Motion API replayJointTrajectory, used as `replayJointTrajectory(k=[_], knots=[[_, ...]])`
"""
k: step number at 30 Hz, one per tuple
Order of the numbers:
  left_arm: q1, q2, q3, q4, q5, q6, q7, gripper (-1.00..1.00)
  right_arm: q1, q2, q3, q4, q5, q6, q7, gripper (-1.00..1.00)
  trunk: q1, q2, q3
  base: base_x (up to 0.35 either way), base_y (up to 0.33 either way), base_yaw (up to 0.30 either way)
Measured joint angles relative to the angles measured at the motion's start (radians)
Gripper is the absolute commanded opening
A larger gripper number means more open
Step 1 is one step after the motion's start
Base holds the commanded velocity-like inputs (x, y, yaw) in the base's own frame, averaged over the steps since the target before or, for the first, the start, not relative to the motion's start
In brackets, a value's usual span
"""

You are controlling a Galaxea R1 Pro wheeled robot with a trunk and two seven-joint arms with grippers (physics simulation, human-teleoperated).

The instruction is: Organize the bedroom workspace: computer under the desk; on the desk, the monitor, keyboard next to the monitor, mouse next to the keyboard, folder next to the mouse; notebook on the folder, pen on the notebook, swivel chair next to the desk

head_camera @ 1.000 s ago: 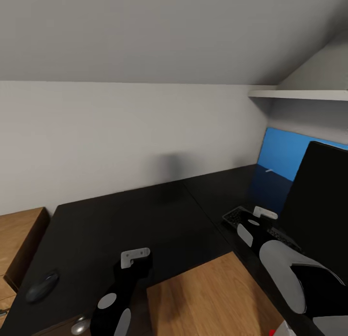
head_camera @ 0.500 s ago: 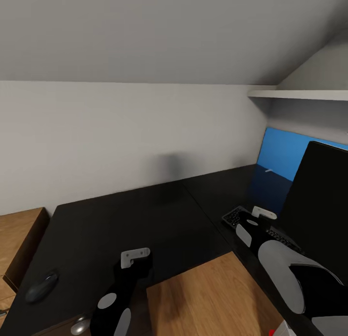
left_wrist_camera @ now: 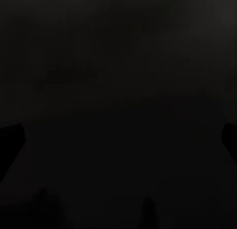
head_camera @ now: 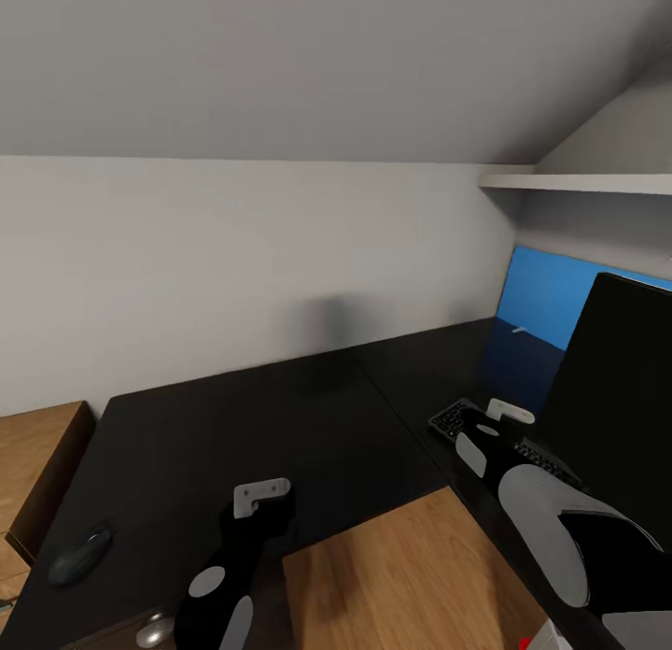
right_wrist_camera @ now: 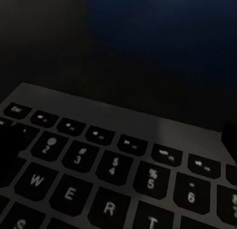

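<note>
The right gripper [head_camera: 504,411] hangs close over the keyboard [right_wrist_camera: 113,179], at the table's [head_camera: 280,416] right beside the monitor [head_camera: 611,388], its opening impossible to tell; a careless push could knock the monitor; the mouse [head_camera: 82,552] lies far left.

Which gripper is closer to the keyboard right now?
The right. The right gripper hovers directly over the keyboard, whose keys show close up in its wrist view. The left gripper is over bare desk, well away towards the mouse side.
</note>
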Motion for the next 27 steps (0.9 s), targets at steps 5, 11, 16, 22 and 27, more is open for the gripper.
replayJointTrajectory(k=[5, 11, 16, 22, 27], knots=[[0.0, -0.002, -0.005, -0.002, 0.0, 0.0, 0.001, 1.0, 0.0, -0.001, 0.0, 0.0, 0.0, 0.0, 0.0, 1.0, 0.019, -0.035, -0.016, 0.0, 0.0, 0.0], [0.0, -0.003, -0.006, -0.003, 0.0, 0.0, 0.001, 1.0, 0.0, -0.001, 0.0, 0.001, 0.0, 0.0, 0.001, 1.0, 0.042, -0.077, -0.034, 0.0, 0.0, 0.0], [0.0, -0.003, -0.006, -0.003, 0.0, 0.0, 0.001, 1.0, 0.0, -0.002, 0.005, 0.002, 0.006, 0.001, 0.002, 1.0, 0.061, -0.112, -0.05, 0.0, 0.0, 0.0], [0.0, -0.003, -0.008, -0.003, 0.0, 0.0, 0.001, 1.0, -0.001, -0.007, 0.009, -0.022, 0.002, 0.015, -0.001, 1.0, 0.077, -0.14, -0.062, 0.0, 0.0, 0.0], [0.0, -0.002, -0.008, -0.003, 0.0, 0.0, 0.001, 1.0, -0.001, -0.008, 0.007, -0.028, 0.002, 0.027, -0.002, 1.0, 0.077, -0.14, -0.063, 0.0, 0.0, 0.0]])
